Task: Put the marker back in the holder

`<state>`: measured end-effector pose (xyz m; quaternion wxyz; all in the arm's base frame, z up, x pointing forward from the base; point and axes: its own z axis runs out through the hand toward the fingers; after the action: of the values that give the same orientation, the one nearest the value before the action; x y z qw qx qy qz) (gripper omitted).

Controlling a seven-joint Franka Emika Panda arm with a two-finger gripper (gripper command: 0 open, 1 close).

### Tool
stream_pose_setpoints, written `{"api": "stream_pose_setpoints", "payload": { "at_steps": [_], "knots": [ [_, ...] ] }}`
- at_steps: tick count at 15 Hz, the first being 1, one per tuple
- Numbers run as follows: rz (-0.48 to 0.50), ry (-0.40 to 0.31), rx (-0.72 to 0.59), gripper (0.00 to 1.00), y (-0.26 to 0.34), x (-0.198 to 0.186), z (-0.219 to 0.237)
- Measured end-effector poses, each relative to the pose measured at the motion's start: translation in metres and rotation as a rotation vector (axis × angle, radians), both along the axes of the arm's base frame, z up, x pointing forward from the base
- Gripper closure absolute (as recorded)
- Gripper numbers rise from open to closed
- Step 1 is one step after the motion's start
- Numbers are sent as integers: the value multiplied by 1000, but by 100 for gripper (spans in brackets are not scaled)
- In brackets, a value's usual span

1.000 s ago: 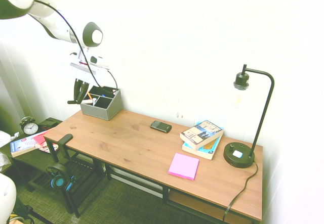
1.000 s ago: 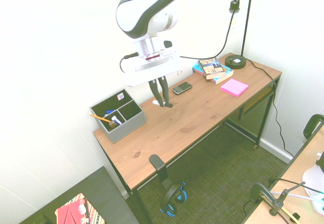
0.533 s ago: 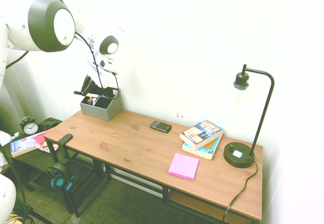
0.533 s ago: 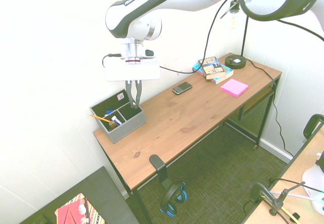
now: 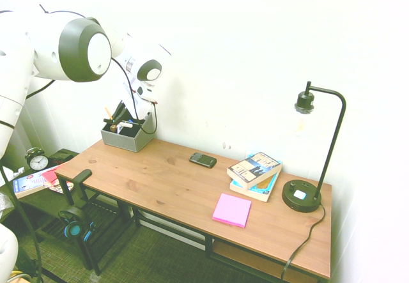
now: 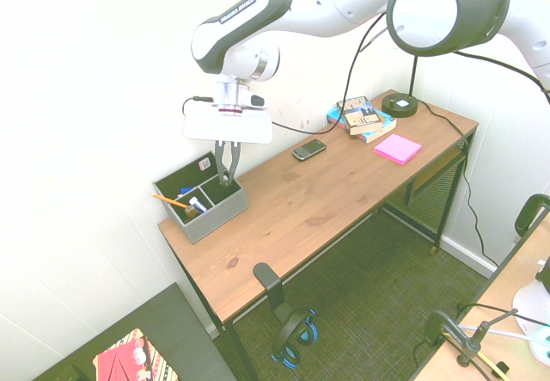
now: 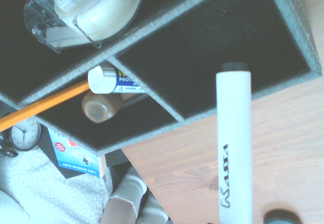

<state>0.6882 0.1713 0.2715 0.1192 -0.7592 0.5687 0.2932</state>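
Claw [image 6: 227,177] – shut on marker [image 7: 233,143], poised over holder [image 6: 220,213] at bench [image 6: 344,187] end nr wall. Marker – white barrel, dark tip, above the empty compartment's edge, not yet in. Holder other slots – orange pencil [image 7: 43,105], tape dispenser [image 7: 86,6], glue stick [image 7: 114,81].

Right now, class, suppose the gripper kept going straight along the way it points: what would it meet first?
Probably the holder. The gripper tilts down over it, shut on the marker, whose tip aims at the empty compartment nearest the desk's middle. Depth is unclear, so it might catch that compartment's rim.
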Motion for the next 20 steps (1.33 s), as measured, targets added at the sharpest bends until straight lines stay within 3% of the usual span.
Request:
{"api": "stream_pose_setpoints", "payload": {
  "at_steps": [3, 4, 16, 20],
  "knots": [
    [2, 6, 10, 100, -2, 2, -13],
    [7, 11, 15, 0, -2, 3, -21],
    [27, -8, 37, 0, -12, 19, -43],
    [170, -72, -67, 0, -14, 4, 3]
  ]
}}
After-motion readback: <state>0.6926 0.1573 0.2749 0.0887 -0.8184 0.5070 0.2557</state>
